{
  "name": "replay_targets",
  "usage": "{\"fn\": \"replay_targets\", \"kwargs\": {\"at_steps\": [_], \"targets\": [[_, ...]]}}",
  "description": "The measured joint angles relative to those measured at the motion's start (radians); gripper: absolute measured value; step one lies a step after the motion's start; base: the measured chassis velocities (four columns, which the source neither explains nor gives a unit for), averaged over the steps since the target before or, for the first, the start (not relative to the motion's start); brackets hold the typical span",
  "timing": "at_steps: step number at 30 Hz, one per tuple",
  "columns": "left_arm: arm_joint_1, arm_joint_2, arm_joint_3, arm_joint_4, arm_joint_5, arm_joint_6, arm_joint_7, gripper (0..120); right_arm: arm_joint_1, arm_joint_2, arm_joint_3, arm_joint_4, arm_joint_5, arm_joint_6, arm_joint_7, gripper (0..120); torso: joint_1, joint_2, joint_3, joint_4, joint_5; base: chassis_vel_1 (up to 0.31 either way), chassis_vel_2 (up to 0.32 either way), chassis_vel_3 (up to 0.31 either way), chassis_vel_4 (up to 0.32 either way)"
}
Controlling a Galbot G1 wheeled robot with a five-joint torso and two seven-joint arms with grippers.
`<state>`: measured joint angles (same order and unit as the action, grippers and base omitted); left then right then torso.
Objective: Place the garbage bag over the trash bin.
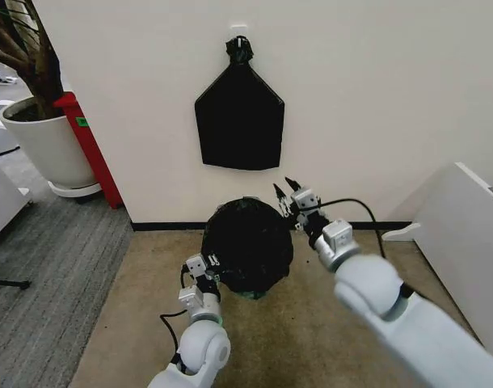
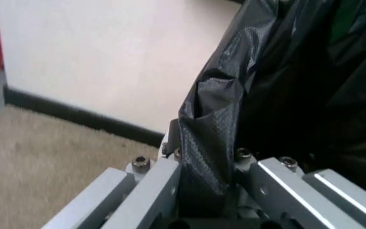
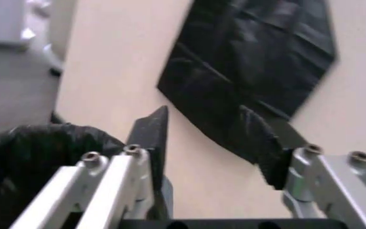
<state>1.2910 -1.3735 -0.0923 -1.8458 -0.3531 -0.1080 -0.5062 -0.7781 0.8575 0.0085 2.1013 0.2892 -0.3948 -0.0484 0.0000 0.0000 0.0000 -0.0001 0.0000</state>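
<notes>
The glossy black garbage bag (image 1: 246, 245) bulges in a round, rumpled mass on the beige carpet close to the wall. The trash bin is hidden by it. My left gripper (image 1: 207, 264) sits at the bag's near-left edge. In the left wrist view a fold of the garbage bag (image 2: 285, 95) is pinched in the left gripper (image 2: 205, 155), which is shut on it. My right gripper (image 1: 288, 195) hovers open just above the bag's far-right edge, holding nothing. In the right wrist view the right gripper (image 3: 205, 131) is partly open, with the garbage bag (image 3: 30, 152) off to one side.
A flat black bag bundle (image 1: 239, 121) hangs knotted on the cream wall above the bag. A white planter pot (image 1: 46, 145) and a red stand (image 1: 91, 149) are at the far left. A white panel (image 1: 465, 234) leans at the right. A black cable (image 1: 364, 212) trails behind my right arm.
</notes>
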Motion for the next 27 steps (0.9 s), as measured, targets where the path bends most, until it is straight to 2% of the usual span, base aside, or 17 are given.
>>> {"fn": "replay_targets", "kwargs": {"at_steps": [3,4,7,10,11,14,15,19,27], "targets": [[0.005,0.014,-0.001,0.008,0.046,-0.01,0.027,1,0.105,-0.028,-0.044,-0.047,0.005,-0.014,-0.078,56,0.0,0.0,0.0,0.0002,-0.0002,0.0,0.0,0.0,0.0],[0.005,0.014,-0.001,0.008,0.046,-0.01,0.027,1,0.105,-0.028,-0.044,-0.047,0.005,-0.014,-0.078,56,0.0,0.0,0.0,0.0002,-0.0002,0.0,0.0,0.0,0.0],[0.008,0.024,0.0,0.017,0.092,-0.027,0.052,1,0.214,-0.045,-0.099,-0.119,0.001,-0.03,-0.151,70,0.0,0.0,0.0,0.0002,0.0,0.0,0.0,0.0,0.0],[0.01,0.024,0.006,0.027,0.126,-0.041,0.066,1,0.339,-0.067,-0.205,-0.214,-0.009,-0.026,-0.213,84,0.0,0.0,0.0,0.0002,0.0008,0.0,0.0,0.0,0.0],[0.01,0.024,0.006,0.027,0.126,-0.041,0.066,1,0.339,-0.067,-0.205,-0.214,-0.009,-0.026,-0.213,84,0.0,0.0,0.0,0.0002,0.0008,0.0,0.0,0.0,0.0],[0.008,0.016,0.006,0.045,0.157,-0.055,0.074,1,0.465,-0.098,-0.321,-0.274,-0.006,-0.024,-0.254,94,0.0,0.0,0.0,0.0003,-0.0011,0.0,0.0,0.0,0.0],[0.006,0.015,0.007,0.049,0.161,-0.057,0.075,1,0.493,-0.102,-0.352,-0.285,-0.004,-0.024,-0.265,97,0.0,0.0,0.0,0.0,0.0,0.0,0.0,0.0,0.0],[-0.002,0.015,0.007,0.055,0.166,-0.059,0.075,1,0.597,-0.112,-0.458,-0.326,-0.006,-0.023,-0.319,100,0.0,0.0,0.0,0.0002,0.0001,0.0,0.0,0.0,0.0],[-0.007,0.026,-0.002,0.065,0.177,-0.066,0.075,1,0.704,-0.133,-0.585,-0.352,-0.004,-0.01,-0.376,100,0.0,0.0,0.0,0.0001,-0.0003,0.0,0.0,0.0,0.0]]}}
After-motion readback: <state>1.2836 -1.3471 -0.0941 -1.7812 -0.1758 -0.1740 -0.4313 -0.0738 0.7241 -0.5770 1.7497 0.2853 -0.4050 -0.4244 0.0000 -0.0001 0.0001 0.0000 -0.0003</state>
